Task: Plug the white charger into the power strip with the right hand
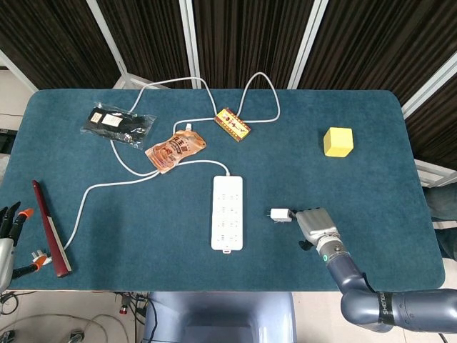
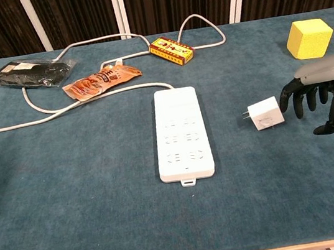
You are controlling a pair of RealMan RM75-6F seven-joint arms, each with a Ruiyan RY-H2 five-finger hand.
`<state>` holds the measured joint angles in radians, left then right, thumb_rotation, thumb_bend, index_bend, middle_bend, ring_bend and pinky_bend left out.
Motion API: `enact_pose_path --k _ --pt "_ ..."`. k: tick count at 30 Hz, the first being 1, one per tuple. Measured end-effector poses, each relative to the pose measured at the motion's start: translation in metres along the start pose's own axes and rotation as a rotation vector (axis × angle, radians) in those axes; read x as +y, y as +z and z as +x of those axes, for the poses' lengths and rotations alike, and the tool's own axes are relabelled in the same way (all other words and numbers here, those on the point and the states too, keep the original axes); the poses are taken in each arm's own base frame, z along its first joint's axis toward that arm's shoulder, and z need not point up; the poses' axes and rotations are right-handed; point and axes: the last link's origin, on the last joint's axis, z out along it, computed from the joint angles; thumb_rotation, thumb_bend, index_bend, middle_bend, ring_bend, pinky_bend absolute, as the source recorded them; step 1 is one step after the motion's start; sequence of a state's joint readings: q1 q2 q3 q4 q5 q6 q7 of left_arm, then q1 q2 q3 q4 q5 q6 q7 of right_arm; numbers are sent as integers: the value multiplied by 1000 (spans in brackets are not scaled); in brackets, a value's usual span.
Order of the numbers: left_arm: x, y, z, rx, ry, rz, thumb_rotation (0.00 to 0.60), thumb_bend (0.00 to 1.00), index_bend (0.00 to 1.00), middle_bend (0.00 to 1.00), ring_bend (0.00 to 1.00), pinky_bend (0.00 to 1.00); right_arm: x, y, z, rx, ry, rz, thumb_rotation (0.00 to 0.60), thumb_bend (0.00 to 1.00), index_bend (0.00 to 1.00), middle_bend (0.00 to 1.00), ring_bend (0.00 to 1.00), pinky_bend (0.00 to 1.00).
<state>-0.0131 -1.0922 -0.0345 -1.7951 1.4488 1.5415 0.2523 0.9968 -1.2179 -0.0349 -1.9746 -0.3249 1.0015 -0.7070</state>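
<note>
Chest view shows the fingers of the right hand pointing down toward the surface, dark and a little curled, with their tips just at the right face of the white charger. The thumb hangs lower and apart, at about 4 o'clock from the charger, and touches nothing. The fingers are spread and hold nothing; whether they really touch the charger or stop just beside it, I cannot tell. The charger is tilted, its prongs point to 9 o'clock, toward the power strip.

From the head view, the right hand is at 3 o'clock from the charger, and the charger lies near the power strip, at 3 o'clock from its lower half, not touching it. The strip lies long from 12 to 6 o'clock, and its white cable leaves from the top end and runs away to 9 o'clock.

Farther out, a yellow cube sits at 1 o'clock from the hand, well apart. At 11 o'clock from the strip lie an orange pouch, a small red and yellow box and a black packet. The left hand is at the left edge of the surface, partly out of the frame, fingers apart and holding nothing, beside a dark red stick.
</note>
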Motion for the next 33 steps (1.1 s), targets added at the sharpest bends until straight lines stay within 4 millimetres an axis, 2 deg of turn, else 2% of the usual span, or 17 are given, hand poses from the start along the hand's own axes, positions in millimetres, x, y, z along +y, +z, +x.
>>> enact_pose_path --k 14,22,24,29,33 --pt "1 0 -1 -4 3 -1 600 100 146 0 0 0 -12 -3 7 17 -14 23 600 398 239 316 299 276" --pt "0 0 0 -1 3 2 600 101 145 0 0 0 -13 -1 23 91 -3 0 600 396 237 315 292 276" --pt "0 0 0 -1 4 1 600 101 146 0 0 0 -10 -1 30 119 -3 -24 600 382 218 294 270 275" --pt "0 0 -1 -2 4 0 600 101 145 0 0 0 -1 -1 41 129 11 -89 600 303 127 135 171 240" --pt "1 -1 -1 -5 6 -4 600 101 144 0 0 0 4 -1 45 99 50 -113 600 278 110 114 160 238"
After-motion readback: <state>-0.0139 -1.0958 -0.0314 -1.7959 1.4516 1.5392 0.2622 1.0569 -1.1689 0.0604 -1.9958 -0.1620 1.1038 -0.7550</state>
